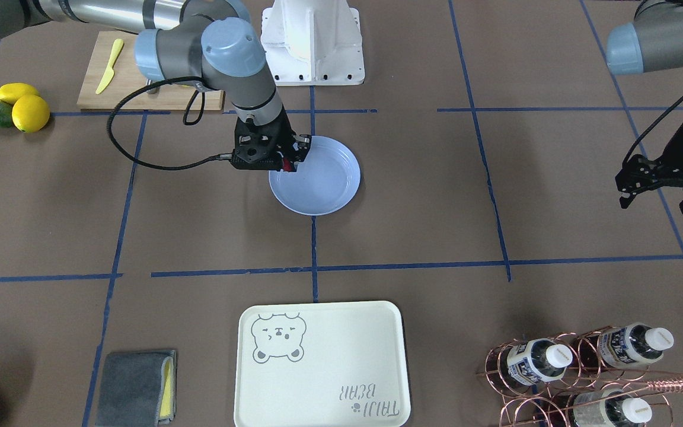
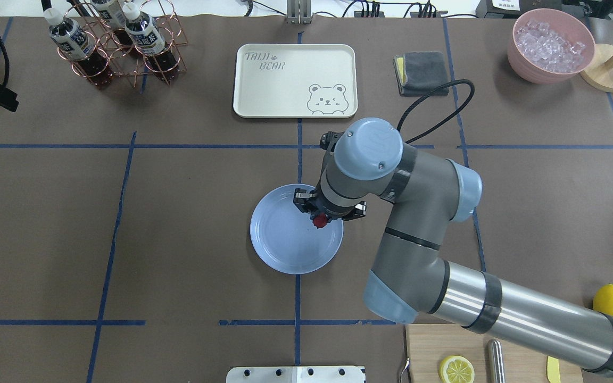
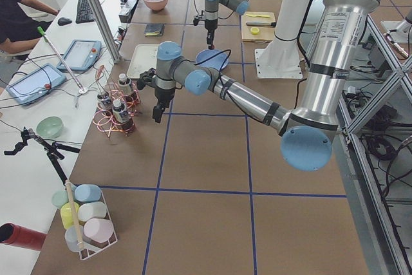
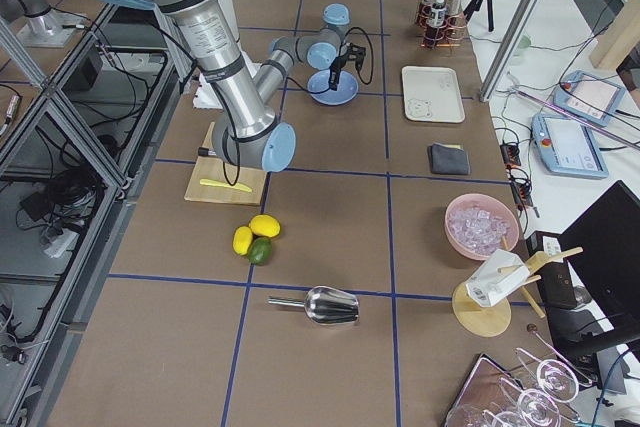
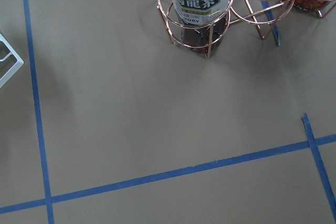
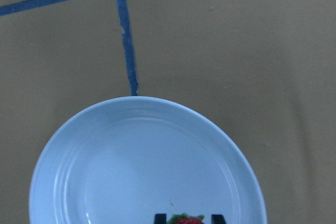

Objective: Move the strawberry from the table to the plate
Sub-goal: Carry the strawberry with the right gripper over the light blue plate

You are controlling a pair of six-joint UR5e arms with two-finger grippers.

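Observation:
The small red strawberry (image 2: 319, 221) hangs just above the light-blue plate (image 2: 285, 250), over its right side in the overhead view. My right gripper (image 2: 320, 217) is shut on it. In the right wrist view the strawberry (image 6: 188, 220) shows at the bottom edge between two dark fingertips, with the plate (image 6: 131, 161) below it. In the front-facing view the berry (image 1: 286, 165) is over the plate's (image 1: 329, 190) rim nearest the right arm. My left gripper (image 1: 656, 204) hovers open and empty far off, over the brown table (image 1: 412, 196).
A cream bear tray (image 2: 285, 80) lies beyond the plate. A copper rack of bottles (image 2: 115, 48) stands close to the left gripper. Lemons and an avocado (image 1: 21, 107), a cutting board (image 1: 128, 83), a grey cloth (image 2: 423, 72) and a pink bowl of ice (image 2: 551, 48) sit on the right arm's side.

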